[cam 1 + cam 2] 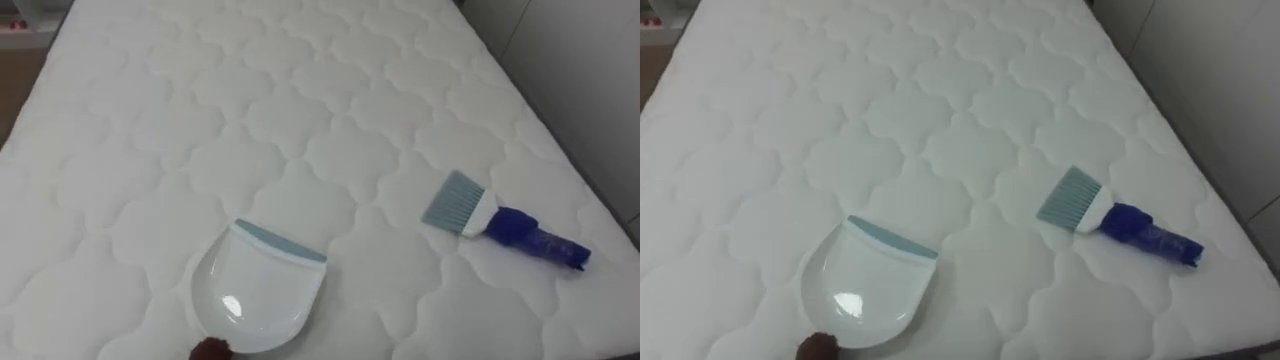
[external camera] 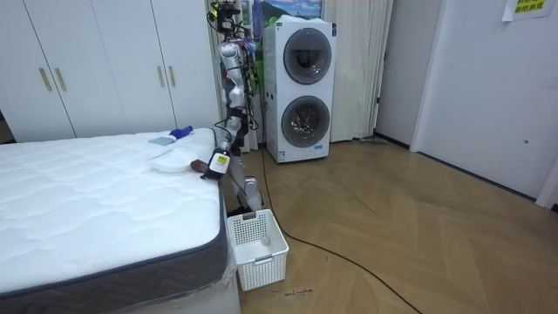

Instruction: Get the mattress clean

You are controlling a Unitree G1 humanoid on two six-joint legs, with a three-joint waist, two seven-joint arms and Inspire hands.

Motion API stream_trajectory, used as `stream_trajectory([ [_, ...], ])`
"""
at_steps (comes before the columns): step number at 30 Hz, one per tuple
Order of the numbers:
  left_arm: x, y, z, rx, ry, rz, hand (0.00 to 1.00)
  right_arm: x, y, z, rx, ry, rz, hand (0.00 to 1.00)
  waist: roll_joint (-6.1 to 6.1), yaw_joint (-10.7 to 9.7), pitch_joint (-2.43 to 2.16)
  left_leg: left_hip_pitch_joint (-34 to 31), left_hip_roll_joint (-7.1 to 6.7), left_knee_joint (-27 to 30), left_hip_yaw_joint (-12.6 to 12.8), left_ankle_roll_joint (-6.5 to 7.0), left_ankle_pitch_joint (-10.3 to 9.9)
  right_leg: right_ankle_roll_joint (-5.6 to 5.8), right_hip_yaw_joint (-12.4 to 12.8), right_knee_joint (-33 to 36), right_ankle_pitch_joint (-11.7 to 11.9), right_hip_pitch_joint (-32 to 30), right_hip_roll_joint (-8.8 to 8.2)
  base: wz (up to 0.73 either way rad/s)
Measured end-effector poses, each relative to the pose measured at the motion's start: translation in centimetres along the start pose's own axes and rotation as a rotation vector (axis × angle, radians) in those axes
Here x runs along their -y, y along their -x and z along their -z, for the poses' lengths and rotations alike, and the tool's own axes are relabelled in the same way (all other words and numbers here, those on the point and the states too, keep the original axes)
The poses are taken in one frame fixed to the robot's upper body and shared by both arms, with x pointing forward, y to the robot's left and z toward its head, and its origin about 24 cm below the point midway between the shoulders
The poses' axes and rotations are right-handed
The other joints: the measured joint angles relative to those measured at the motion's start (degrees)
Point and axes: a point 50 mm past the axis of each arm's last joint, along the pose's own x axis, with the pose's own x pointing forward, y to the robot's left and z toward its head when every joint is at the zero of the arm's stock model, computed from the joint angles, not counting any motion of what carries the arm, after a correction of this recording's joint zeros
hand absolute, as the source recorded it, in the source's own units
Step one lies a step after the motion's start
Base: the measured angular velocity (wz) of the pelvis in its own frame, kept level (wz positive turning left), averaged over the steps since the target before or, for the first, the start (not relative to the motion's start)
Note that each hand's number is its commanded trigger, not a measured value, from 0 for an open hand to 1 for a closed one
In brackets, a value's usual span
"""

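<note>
White dustpan (image 1: 258,295) lying flat at the near edge of the bed (image 1: 300,120); blue-handled brush (image 1: 500,222) well apart, toward the right edge. Left hand (image 2: 214,165) beside the dustpan, grip impossible to tell.

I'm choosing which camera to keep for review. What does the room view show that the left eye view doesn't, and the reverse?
Only the room view: the robot standing at the bed's edge, a white basket on the wooden floor beside it, and stacked washing machines and wardrobe doors behind.
Only the left eye view: the quilted stitching up close, the dustpan's blue-grey lip, and the brush's bristles lying nearer the dustpan than its blue handle.
Both: the white mattress with the dustpan and brush lying apart on it.
</note>
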Motion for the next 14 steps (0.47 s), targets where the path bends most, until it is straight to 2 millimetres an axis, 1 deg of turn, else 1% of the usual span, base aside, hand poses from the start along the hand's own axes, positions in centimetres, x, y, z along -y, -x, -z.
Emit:
stream_trajectory([
  [2,-0.6,0.0,0.5,-0.028,0.025,-0.026,0.0,0.2,0.0,0.6,-0.034,0.024,0.006,0.0,-0.19,0.09,-0.01,0.05,0.08,-0.07,0.0,-0.03,-0.06,-0.1,0.0,0.13,0.09,-0.01,0.11,0.0],
  [4,-0.9,0.1,0.9,-0.061,0.039,-0.038,0.0,0.3,0.0,1.0,-0.058,0.057,0.004,0.0,-0.12,0.1,-0.05,0.04,0.12,-0.13,0.0,-0.12,-0.15,-0.16,-0.04,0.65,0.13,-0.01,0.13,0.0],
  [6,-1.4,0.2,1.6,-0.107,0.057,-0.058,0.0,0.3,0.3,2.2,-0.115,0.117,-0.013,0.0,0.13,0.09,-0.21,0.05,0.15,-0.05,-0.01,-0.14,-0.24,-0.18,-0.28,0.88,0.12,-0.01,0.1,0.0],
  [7,-1.5,0.3,1.8,-0.119,0.056,-0.061,0.0,0.3,0.3,2.4,-0.13,0.128,-0.021,0.0,0.17,0.11,-0.23,0.04,0.15,0.02,-0.04,-0.14,-0.24,-0.2,-0.37,0.86,0.13,0.0,0.08,0.0],
  [8,-1.9,0.5,2.4,-0.149,0.054,-0.071,0.0,0.3,0.4,2.8,-0.156,0.15,-0.038,0.0,0.07,0.11,-0.36,0.03,0.15,0.35,-0.08,-0.13,-0.25,-0.21,-0.51,0.9,0.12,0.0,0.04,0.0],
  [11,-2.9,1.1,4.1,-0.24,0.056,-0.107,0.0,0.1,0.6,3.6,-0.205,0.192,-0.084,0.0,-0.01,0.16,-0.57,0.13,0.1,0.47,-0.15,-0.14,-0.26,-0.22,-0.66,0.89,0.12,0.06,-0.04,0.0],
  [14,-3.7,2.0,6.1,-0.343,0.035,-0.133,0.0,-0.1,0.7,4.0,-0.242,0.212,-0.127,0.0,-0.14,0.1,-0.52,0.22,0.01,0.4,-0.16,-0.01,-0.33,-0.22,-2.24,0.81,0.12,0.21,-0.53,0.0],
])
